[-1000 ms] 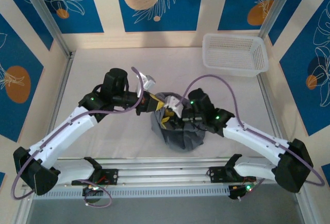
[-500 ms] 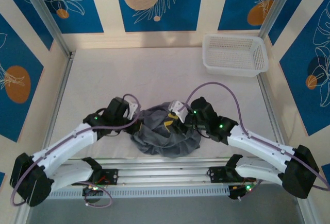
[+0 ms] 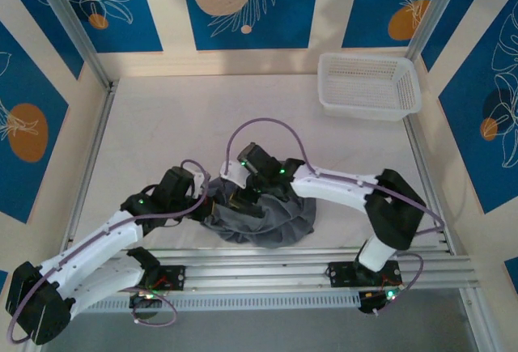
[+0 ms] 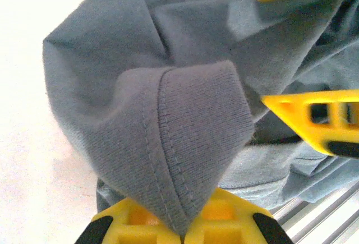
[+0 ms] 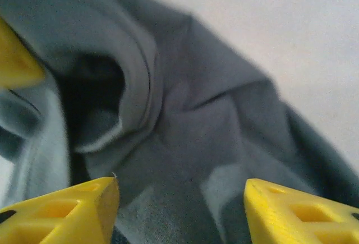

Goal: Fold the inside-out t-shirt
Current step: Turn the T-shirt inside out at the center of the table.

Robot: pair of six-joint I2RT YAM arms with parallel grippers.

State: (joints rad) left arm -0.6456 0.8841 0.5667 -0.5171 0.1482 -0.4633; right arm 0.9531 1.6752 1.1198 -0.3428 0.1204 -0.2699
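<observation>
Your left end effector (image 4: pixel 182 230) is clamped fully closed on a stitched, ribbed fold of the inside-out t-shirt (image 3: pixel 271 221). The fold stands up out of its yellow fingers (image 4: pixel 120 224). From above, that grip is at the heap's 9 o'clock edge. The shirt is a crumpled heap mid-bench (image 3: pixel 162 117), close to the near edge at 6 o'clock. Your right end effector (image 5: pixel 182 210) is spread wide and holds nothing, over the heap's 11 o'clock side. Can't tell if its tips touch cloth: the right wrist view is blurred, and from above its wrist covers them. Sleeves and neckline are lost in the folds. The white basket (image 3: pixel 368 85) sits at the shirt's 1 o'clock, well apart.
</observation>
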